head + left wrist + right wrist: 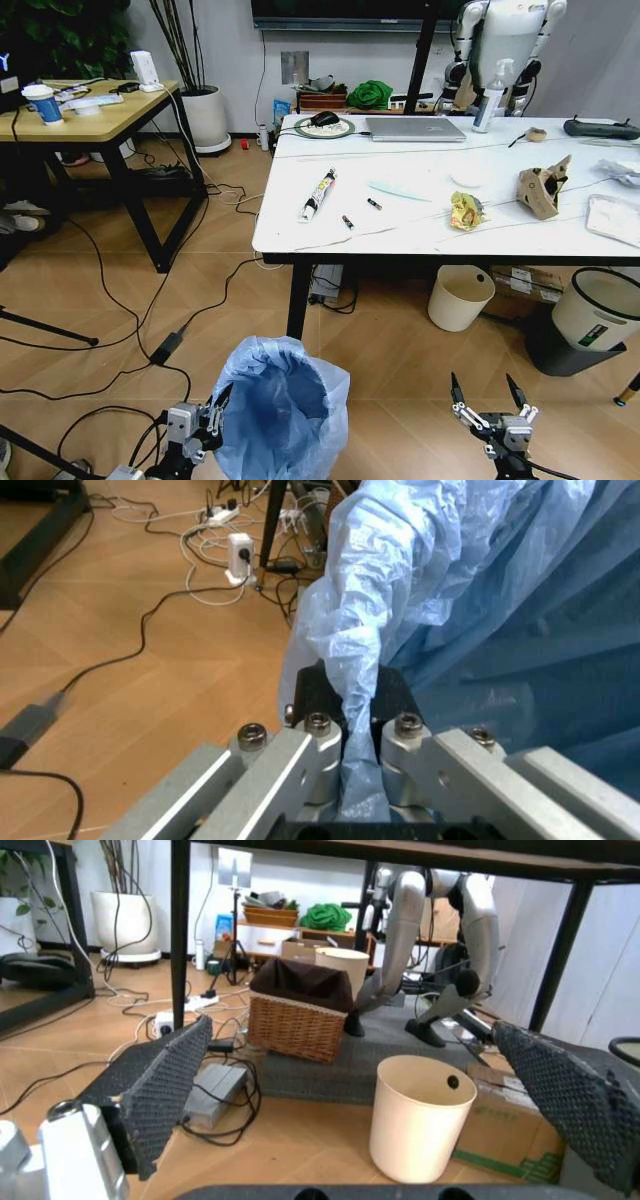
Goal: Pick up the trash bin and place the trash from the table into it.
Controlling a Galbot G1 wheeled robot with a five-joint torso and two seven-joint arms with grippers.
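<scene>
The trash bin (pixel 285 400), lined with a light-blue bag, hangs from my left gripper, off the floor, just in front of me. My left gripper (pixel 215 405) is at its left rim. In the left wrist view the left gripper (pixel 350 705) is shut on a fold of the blue liner (pixel 470 607). My right gripper (pixel 487 392) hangs open to the right of the bin, and its pads (pixel 160 1080) are spread wide with nothing between them. On the table (pixel 400 235) lie a brown cardboard piece (pixel 542 188), a yellow wrapper (pixel 466 210), a white packet (pixel 617 218) and a white tube (pixel 318 195).
A plain cream bin (pixel 460 297) and a black-rimmed white bin (pixel 598 308) stand under the table. A laptop (pixel 415 128) lies at the table's far side. A wooden desk (pixel 90 115) is at the left, and cables (pixel 160 350) trail across the floor. A wicker basket (pixel 300 1020) sits beyond the table.
</scene>
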